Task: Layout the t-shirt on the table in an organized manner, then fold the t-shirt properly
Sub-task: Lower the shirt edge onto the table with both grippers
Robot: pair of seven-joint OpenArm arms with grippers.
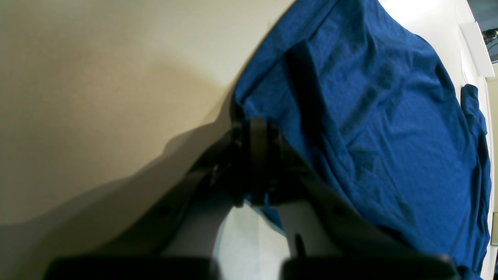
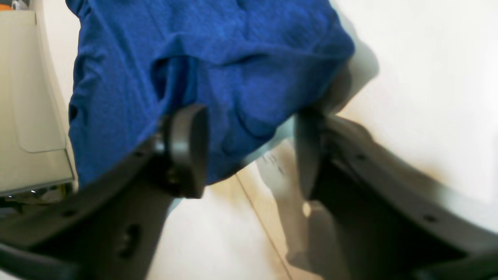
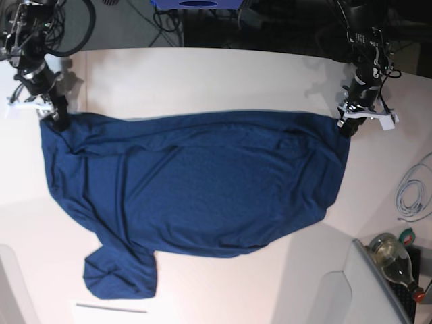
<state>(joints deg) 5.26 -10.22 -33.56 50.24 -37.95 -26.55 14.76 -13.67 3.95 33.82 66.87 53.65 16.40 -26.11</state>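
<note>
The t-shirt point(image 3: 196, 182) lies spread wide across the white bench point(image 3: 202, 74), wrinkled, with one sleeve bunched at its near left corner in the base view. The left pincer point(image 1: 255, 163), at the shirt's far right corner in that view, is pressed together and pinching the cloth's edge. The right pincer point(image 2: 249, 151), at the shirt's far left corner, stands spread, a fold of the cloth hanging between its jaws. A glass bottle point(image 3: 395, 260) lies off the bench's near right corner, beside a coiled white cable point(image 3: 412, 196).
</note>
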